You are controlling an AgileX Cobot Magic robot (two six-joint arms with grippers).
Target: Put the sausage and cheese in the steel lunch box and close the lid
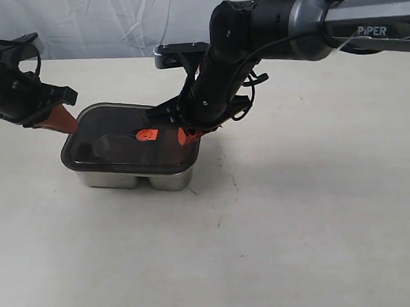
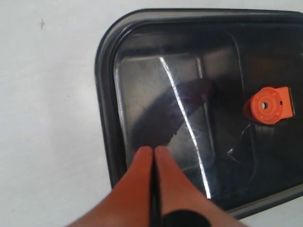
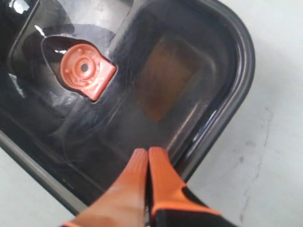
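Now we have our left gripper [image 2: 153,153] and right gripper [image 3: 148,156] pressed together, empty, over the lid [image 1: 125,140]; pushing unevenly could tilt it or skid the steel lunch box [image 1: 134,179].

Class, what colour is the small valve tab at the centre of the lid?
Orange-red. The valve tab shows best in the right wrist view.

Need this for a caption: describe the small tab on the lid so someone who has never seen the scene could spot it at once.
On the pale table stands a steel lunch box, covered by a dark translucent lid. Near the lid's middle sits the valve tab, small with a round end. It is the only bright orange part of the lid.
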